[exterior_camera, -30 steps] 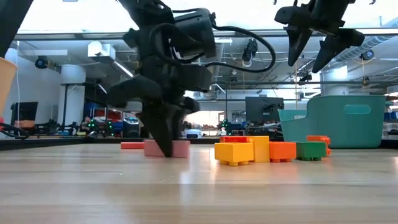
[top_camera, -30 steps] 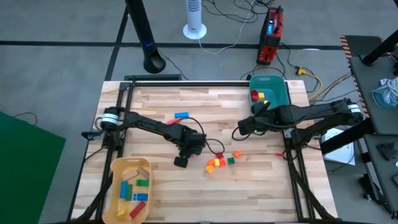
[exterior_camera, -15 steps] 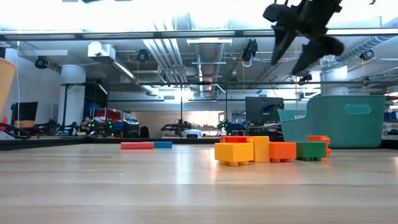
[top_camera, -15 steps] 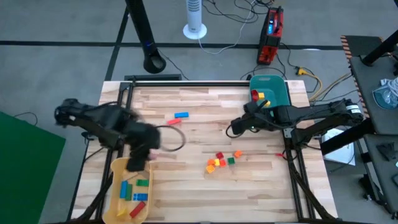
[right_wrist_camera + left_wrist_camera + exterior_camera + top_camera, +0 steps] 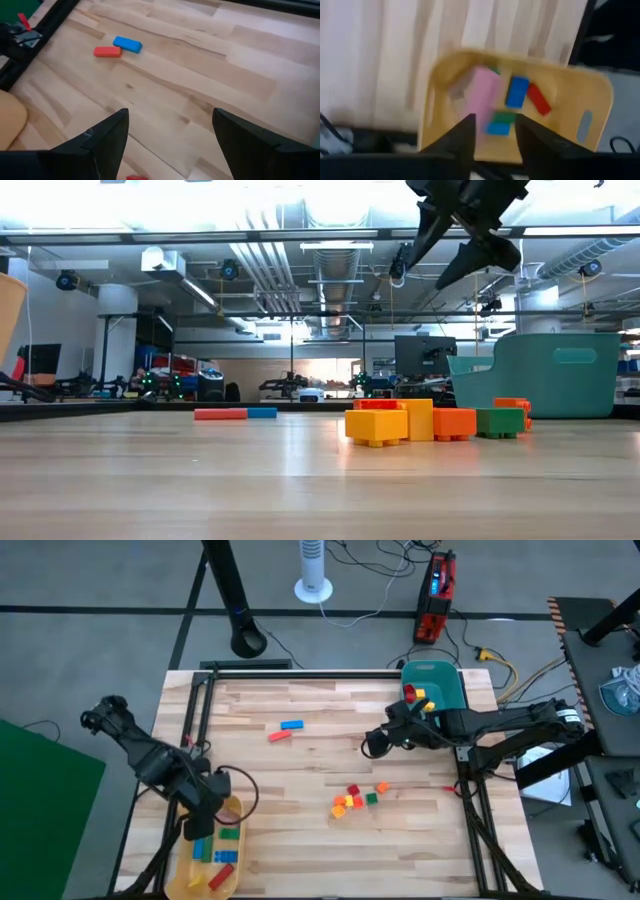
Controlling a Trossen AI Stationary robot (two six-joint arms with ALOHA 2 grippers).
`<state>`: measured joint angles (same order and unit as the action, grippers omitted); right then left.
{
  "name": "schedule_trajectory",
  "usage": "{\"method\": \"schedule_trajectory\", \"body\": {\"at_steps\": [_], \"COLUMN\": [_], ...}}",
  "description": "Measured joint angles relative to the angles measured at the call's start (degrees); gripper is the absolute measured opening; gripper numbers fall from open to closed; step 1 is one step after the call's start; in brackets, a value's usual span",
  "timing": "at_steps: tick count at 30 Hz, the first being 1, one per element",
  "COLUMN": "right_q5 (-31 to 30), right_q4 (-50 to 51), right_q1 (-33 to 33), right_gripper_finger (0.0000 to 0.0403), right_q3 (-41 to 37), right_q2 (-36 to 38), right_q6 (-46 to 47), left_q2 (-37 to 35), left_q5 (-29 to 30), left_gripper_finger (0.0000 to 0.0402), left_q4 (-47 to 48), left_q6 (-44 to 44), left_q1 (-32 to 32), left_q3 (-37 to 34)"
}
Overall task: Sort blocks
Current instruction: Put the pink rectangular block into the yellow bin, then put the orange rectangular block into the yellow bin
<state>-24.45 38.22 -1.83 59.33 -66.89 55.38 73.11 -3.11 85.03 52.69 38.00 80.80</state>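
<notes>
My left gripper hangs open over the yellow tray at the table's near left corner. In the left wrist view its fingers stand apart, and a pink block shows past them inside the tray, beside blue, green and red blocks. The picture is blurred, so I cannot tell whether the pink block is lying still. My right gripper is open and empty, high above the table's right middle. A cluster of loose blocks lies on the table, with a red and a blue bar farther back.
A teal bin at the far right holds red and yellow blocks. The cluster shows yellow, orange and green in the low view. Dark frame rails run along the table's left and right sides. Bare wood lies near the front edge.
My left gripper has lifted off the table's middle, where it stood on the pink block, and swung fast toward the near left corner, over the yellow tray. The pink block has left the table and now shows in the tray. My right gripper has drifted a little toward the table's left.
</notes>
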Motion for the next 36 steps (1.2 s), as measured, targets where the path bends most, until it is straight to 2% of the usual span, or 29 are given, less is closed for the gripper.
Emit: {"method": "schedule_trajectory", "body": {"at_steps": [4, 7, 9, 11, 15, 19, 22, 26, 29, 36], "right_q5": [0.8, 0.9, 0.9, 0.86, 0.86, 0.95, 0.99, 1.1, 1.1, 1.1], "right_q4": [0.06, 0.07, 0.09, 0.1, 0.22, 0.48, 0.46, 0.44, 0.46, 0.48], "right_q1": [0.25, 0.5, 0.74, 0.84, 1.15, 1.36, 1.36, 1.36, 1.4, 1.49], "right_gripper_finger": [0.0287, 0.0286, 0.0281, 0.0276, 0.0268, 0.0266, 0.0269, 0.028, 0.0286, 0.0286], "right_q3": [0.05, 0.05, 0.05, 0.05, 0.05, 0.05, 0.05, 0.05, 0.05, 0.02], "right_q2": [0.0, 0.0, 0.0, 0.0, 0.0, 0.0, 0.0, 0.0, 0.0, 0.0], "right_q6": [-0.13, -0.69, -0.7, -0.7, -0.89, -1.01, -0.97, -0.55, -0.5, -0.53], "left_q2": [-0.91, -1.0, -1.06, -1.06, -1.06, -1.04, -1.0, 0.44, 2.9, 10.82], "left_q5": [-1.21, 4.78, 9.67, 11.47, 11.45, 7.25, 3.76, 3.59, 1.48, 0.72], "left_gripper_finger": [0.0177, 0.0193, 0.0195, 0.0193, 0.0186, 0.0184, 0.0185, 0.0185, 0.0185, 0.0185], "left_q4": [-0.99, -2.98, -4.81, -8.24, -18.05, -28.77, -36.47, -43.6, -47.24, -52.24], "left_q6": [-0.82, -4.7, -8.7, -14.17, -27.17, -38.81, -43.46, -45.34, -47.44, -52.83], "left_q1": [-0.44, -2.42, -5.94, -11.64, -26.65, -42.72, -53.03, -62.38, -65.42, -64.7], "left_q3": [-1.56, -1.67, -1.71, -2.12, -5.27, -12.67, -19.8, -27.18, -29.58, -28.2]}}
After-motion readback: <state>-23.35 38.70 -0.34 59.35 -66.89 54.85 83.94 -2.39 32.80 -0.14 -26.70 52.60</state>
